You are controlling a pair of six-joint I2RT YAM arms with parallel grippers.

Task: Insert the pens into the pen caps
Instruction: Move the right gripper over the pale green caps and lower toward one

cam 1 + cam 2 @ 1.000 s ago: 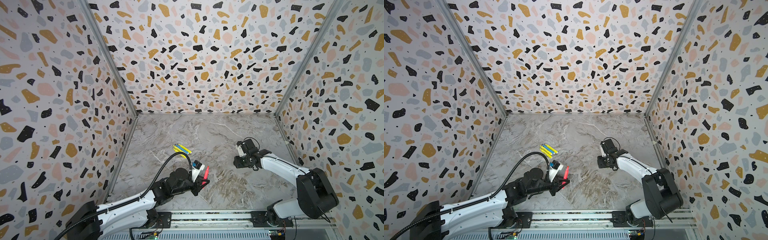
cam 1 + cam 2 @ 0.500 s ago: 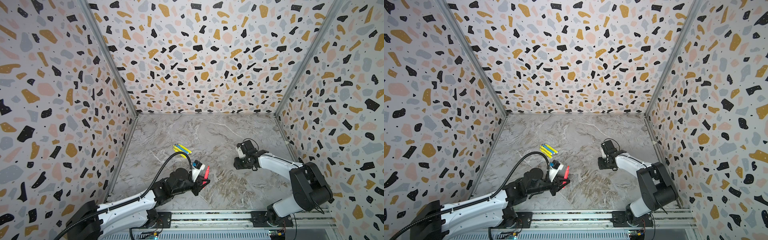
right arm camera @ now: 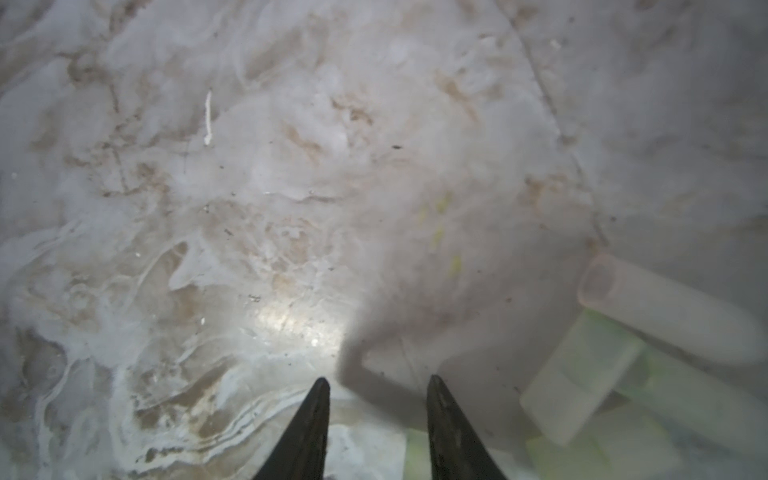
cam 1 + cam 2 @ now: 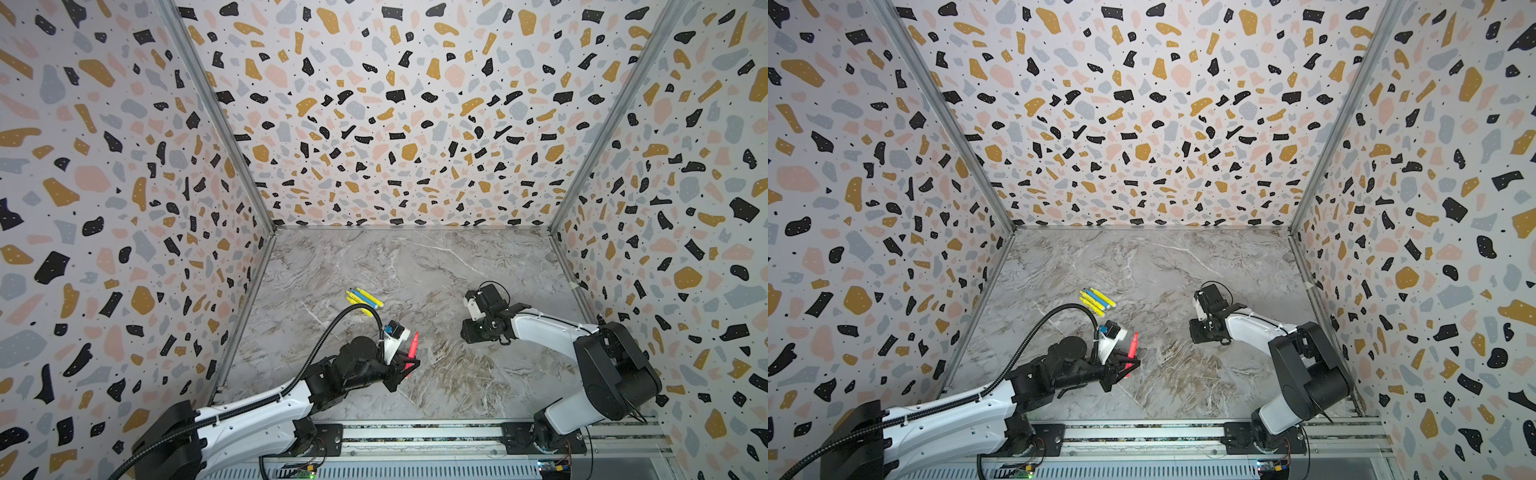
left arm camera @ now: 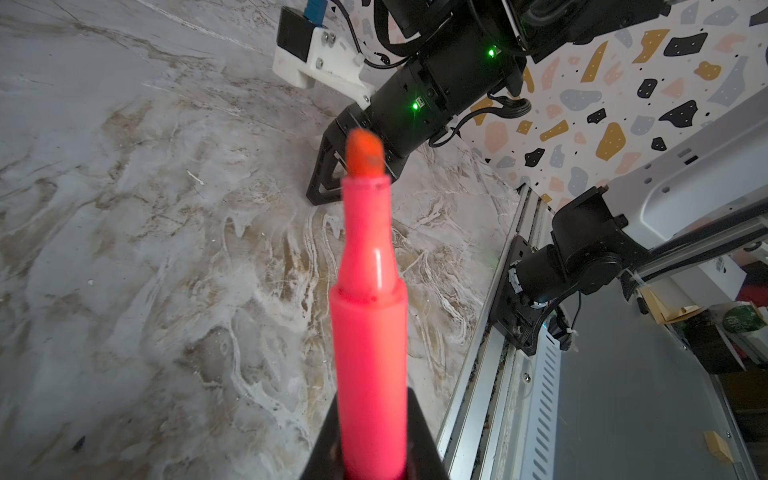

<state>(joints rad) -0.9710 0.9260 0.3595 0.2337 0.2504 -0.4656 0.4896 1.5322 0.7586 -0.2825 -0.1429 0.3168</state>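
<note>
The left gripper (image 4: 405, 370) clamps the pink-red pen (image 4: 412, 349) left of centre, its tip pointing up and somewhat far. The right gripper (image 3: 376, 384) hangs parted above the table, beside what look like blurry translucent caps (image 3: 656, 309).

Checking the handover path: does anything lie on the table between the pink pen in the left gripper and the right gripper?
Nothing visible does. Only bare marble table lies between the pink-red pen, held upright in the left gripper, and the open right gripper. The yellow and blue pens lie farther back, off that line.

pen caps (image 3: 582, 374) blurred, pink pen (image 5: 370, 332) base hidden
</note>
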